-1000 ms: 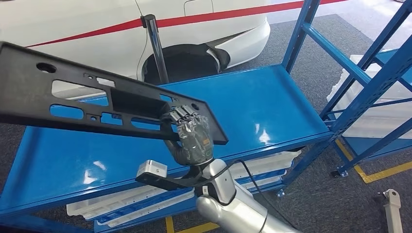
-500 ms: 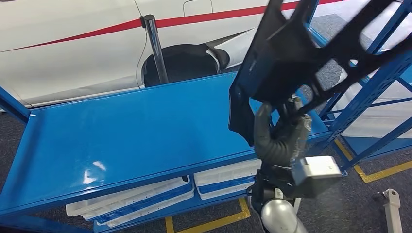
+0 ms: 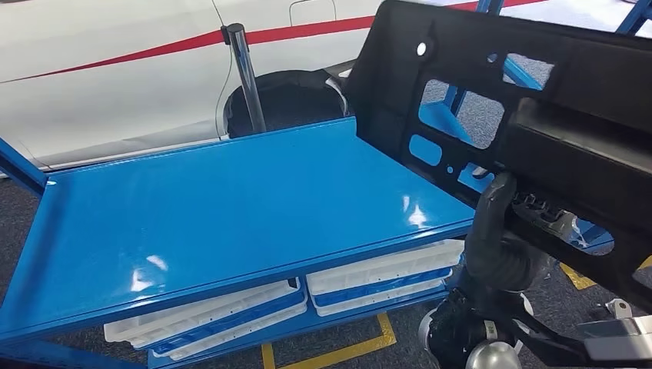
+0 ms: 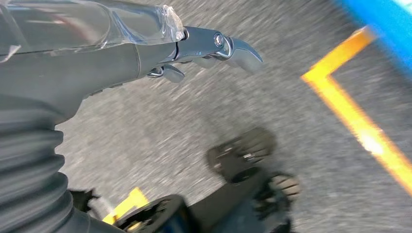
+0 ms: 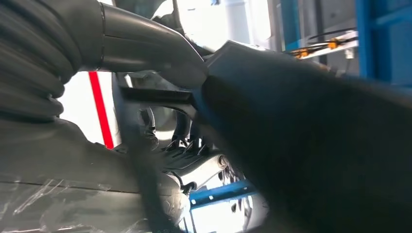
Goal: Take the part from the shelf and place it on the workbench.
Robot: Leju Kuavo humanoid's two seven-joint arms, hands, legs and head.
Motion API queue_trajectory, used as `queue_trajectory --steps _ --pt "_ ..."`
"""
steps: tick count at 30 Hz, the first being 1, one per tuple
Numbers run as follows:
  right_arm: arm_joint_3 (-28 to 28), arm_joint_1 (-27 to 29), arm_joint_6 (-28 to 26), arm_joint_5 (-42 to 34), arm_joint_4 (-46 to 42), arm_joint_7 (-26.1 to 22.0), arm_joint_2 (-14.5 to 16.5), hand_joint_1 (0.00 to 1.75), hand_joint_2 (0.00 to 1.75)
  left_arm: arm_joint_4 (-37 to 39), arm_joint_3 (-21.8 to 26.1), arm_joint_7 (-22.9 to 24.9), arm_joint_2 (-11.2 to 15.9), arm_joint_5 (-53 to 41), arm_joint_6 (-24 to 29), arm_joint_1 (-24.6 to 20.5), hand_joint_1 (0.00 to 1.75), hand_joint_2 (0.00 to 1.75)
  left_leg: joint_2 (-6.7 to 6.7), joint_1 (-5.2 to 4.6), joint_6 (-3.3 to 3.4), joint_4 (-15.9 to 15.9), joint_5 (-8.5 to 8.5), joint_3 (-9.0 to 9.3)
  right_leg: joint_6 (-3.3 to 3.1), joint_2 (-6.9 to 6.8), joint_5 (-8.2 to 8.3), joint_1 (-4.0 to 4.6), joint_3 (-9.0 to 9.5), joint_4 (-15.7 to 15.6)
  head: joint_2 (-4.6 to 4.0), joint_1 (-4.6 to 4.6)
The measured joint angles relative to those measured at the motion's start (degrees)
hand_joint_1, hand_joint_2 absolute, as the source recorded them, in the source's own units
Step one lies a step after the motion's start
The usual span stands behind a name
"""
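- The right hand [image 3: 513, 231] is raised at the right side of the head view, its dark ribbed wrist cover bent upward from a silver forearm low in the frame.
- Its thick thumb stands up against the near face of the part [image 3: 538, 115], and its darker fingers [image 3: 542, 209] hook into the part's lower edge, so this hand holds the part.
- The part is a large black plastic panel with several cut-out openings; it is held in the air, tilted, its upper corner high in the picture and its long body running down toward the right edge.
- The part is clear of the blue shelf [image 3: 231, 200], above and to the right of the shelf's right end.
- In the right wrist view the thumb [image 5: 145, 48] presses on the dark panel [image 5: 316, 145], which is blurred and close to the lens.
- The left hand [image 4: 145, 53] hangs down over grey carpet floor [image 4: 194, 111] marked with a yellow line [image 4: 359, 131]; its fingers [image 4: 233, 46] are stretched out with nothing in them.
- The shelf's top deck is bare glossy blue, with white trays [image 3: 231, 315] on the level beneath.
- Behind the shelf stands a white car [image 3: 115, 69] behind a red barrier belt, and a grey post [image 3: 246, 69] in front of its wheel.
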Motion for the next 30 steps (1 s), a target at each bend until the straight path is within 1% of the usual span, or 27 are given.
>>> queue_trajectory --steps 2,4,8,11,13,14,15,16,17,18,19,20,21,22,23,24,25,26,27,28,29,30 --pt "0.2 0.0 0.0 -4.1 -0.3 -2.2 -0.5 1.75 1.75 0.0 0.2 0.7 0.0 -0.5 -0.9 0.3 0.00 1.75 0.00 0.00 0.00 0.0 0.00 0.00 0.00 -0.01 0.00 -0.01 0.00 0.0 0.00 0.00" --pt "0.5 0.0 0.1 -6.7 -0.3 -3.8 -0.9 1.75 1.75 0.0 0.2 0.2 0.0 -0.9 -1.4 0.7 0.00 1.75 -0.01 0.00 0.00 0.0 0.00 0.00 0.00 -0.02 0.00 -0.02 0.00 0.0 0.00 0.00" --pt "0.8 0.1 0.1 -8.3 -0.4 -4.8 -1.7 1.75 1.75 0.0 0.3 -0.5 0.0 -1.1 -1.9 0.9 0.00 1.75 -0.02 -0.07 0.07 0.1 -0.06 -0.04 0.07 -0.03 0.04 -0.10 -0.01 0.0 -0.01 0.00" --pt "1.0 0.0 0.1 -8.9 -0.4 -4.9 -2.0 1.75 1.75 0.0 0.3 -0.4 0.0 -1.6 -2.1 0.9 0.00 1.75 -0.03 -0.27 0.58 0.4 -0.14 -0.17 0.46 -0.03 0.26 -0.36 -0.04 -0.2 0.00 0.00" --pt "1.2 0.0 0.1 -9.1 -0.4 -4.9 -2.2 1.75 1.75 0.0 0.3 0.0 0.0 -1.8 -2.3 0.9 0.00 1.75 -0.02 -0.25 0.96 0.1 0.24 -0.11 0.76 0.00 0.51 -0.32 -0.01 -0.3 0.01 0.00" --pt "1.3 0.0 0.1 -9.1 -0.5 -5.0 -2.3 1.75 1.75 0.0 0.3 0.2 0.0 -1.8 -2.2 0.9 0.00 1.75 0.09 -0.05 1.09 -0.4 0.63 0.13 0.92 -0.07 0.34 -0.30 -0.05 -0.2 0.00 -0.01" --pt "1.4 0.0 0.1 -9.1 -0.5 -5.0 -2.4 1.75 1.75 0.0 0.3 0.4 -0.1 -1.9 -2.2 0.9 0.00 1.75 0.20 0.19 1.24 -0.9 1.01 0.36 1.08 -0.18 -0.44 -0.24 -0.39 0.6 -0.01 0.03" --pt "1.5 -0.1 0.2 -9.0 -0.6 -5.1 -2.5 1.75 1.75 0.0 0.3 0.6 -0.1 -1.9 -2.1 0.9 0.00 1.75 0.33 0.45 1.36 -1.4 1.36 0.54 1.28 -0.30 -1.90 -0.24 -1.27 2.5 0.00 0.07" --pt "1.6 0.0 0.2 -9.0 -0.7 -5.2 -2.7 1.75 1.75 0.0 0.3 0.8 -0.1 -2.0 -2.1 0.9 0.00 1.75 0.48 0.65 1.41 -1.7 1.60 0.64 1.53 -0.43 -3.94 -0.40 -2.75 5.8 -0.01 0.11" --pt "1.8 0.0 0.2 -8.9 -0.7 -5.2 -2.8 1.75 1.75 0.0 0.3 0.9 -0.1 -2.0 -2.0 0.9 0.00 1.75 0.55 0.72 1.48 -1.8 1.71 0.52 1.86 -0.49 -5.99 -0.63 -4.68 10.0 0.00 0.16" --pt "1.9 0.1 0.2 -8.7 -0.7 -5.2 -3.0 1.75 1.75 0.0 0.3 1.0 -0.1 -2.0 -2.0 1.0 0.00 1.75 0.63 0.80 1.45 -1.7 1.76 0.38 2.23 -0.52 -7.47 -0.97 -6.56 14.0 0.00 0.17" --pt "2.0 0.2 0.2 -8.6 -0.7 -5.2 -3.2 1.75 1.75 0.0 0.3 1.1 -0.1 -2.0 -2.0 1.1 0.00 1.75 0.69 0.91 1.35 -1.7 1.80 0.29 2.63 -0.59 -7.87 -1.36 -7.81 16.7 -0.01 0.17" --pt "2.1 0.3 0.2 -8.4 -0.7 -5.2 -3.3 1.75 1.75 0.0 0.3 1.3 -0.1 -2.0 -2.0 1.1 0.00 1.75 0.71 1.12 1.17 -1.5 1.81 0.19 3.08 -0.71 -7.03 -1.75 -8.03 17.0 0.00 0.17" --pt "2.3 0.4 0.2 -8.2 -0.7 -5.2 -3.5 1.75 1.75 0.0 0.3 1.3 -0.1 -2.0 -2.0 1.1 0.00 1.75 0.72 1.45 0.88 -1.3 1.74 0.10 3.57 -0.89 -5.13 -2.17 -7.08 15.0 0.00 0.17" --pt "2.3 0.4 0.2 -8.1 -0.7 -5.2 -3.6 1.75 1.75 0.0 0.3 1.4 -0.1 -2.1 -2.0 1.1 0.00 1.75 0.71 1.85 0.45 -0.8 1.56 -0.04 4.18 -1.20 -2.73 -2.63 -5.21 11.0 0.00 0.18" --pt "2.4 0.4 0.2 -7.9 -0.7 -5.2 -3.7 1.75 1.75 0.0 0.3 1.4 0.0 -2.1 -2.0 1.1 0.00 1.75 0.65 2.03 -0.14 -0.2 1.30 -0.35 4.80 -1.44 -1.12 -2.81 -3.25 7.0 0.00 0.25" --pt "2.5 0.4 0.2 -7.9 -0.8 -5.2 -3.8 1.75 1.75 0.0 0.3 1.4 0.1 -2.1 -2.0 1.0 0.00 1.75 0.58 2.09 -0.73 0.4 1.09 -0.74 4.95 -1.49 0.04 -2.87 -2.02 4.2 0.01 0.32" --pt "2.6 0.4 0.2 -7.8 -0.8 -5.2 -3.9 1.75 1.75 0.1 0.3 1.4 0.2 -2.1 -1.9 1.0 0.00 1.75 0.54 2.03 -1.22 1.0 0.96 -1.18 4.77 -1.45 0.26 -2.94 -1.55 2.8 0.01 0.37" --pt "2.6 0.4 0.2 -7.8 -0.9 -5.2 -4.0 1.75 1.75 0.1 0.3 1.4 0.2 -2.2 -1.9 1.0 0.00 1.75 0.50 1.88 -1.62 1.4 1.01 -1.62 4.24 -1.22 -0.05 -2.81 -1.90 2.8 0.01 0.36" --pt "2.7 0.5 0.2 -7.8 -1.0 -5.2 -4.0 1.75 1.75 0.1 0.3 1.4 0.2 -2.2 -1.9 1.0 0.00 1.75 0.53 1.92 -1.93 1.6 1.19 -1.93 3.43 -1.02 0.07 -2.85 -2.55 3.2 0.01 0.28" --pt "2.7 0.5 0.2 -7.8 -1.0 -5.2 -4.0 1.75 1.75 0.1 0.2 1.4 0.2 -2.2 -1.9 1.1 0.00 1.75 0.52 2.05 -2.19 1.8 1.20 -2.26 2.77 -0.94 0.08 -2.91 -3.02 3.3 0.01 0.19" --pt "2.8 0.5 0.2 -7.8 -1.0 -5.2 -4.1 1.75 1.75 0.1 0.2 1.4 0.2 -2.2 -2.0 1.1 0.00 1.75 0.49 2.16 -2.40 2.3 0.56 -2.73 2.16 -0.88 0.37 -2.81 -3.56 3.5 0.01 0.10"
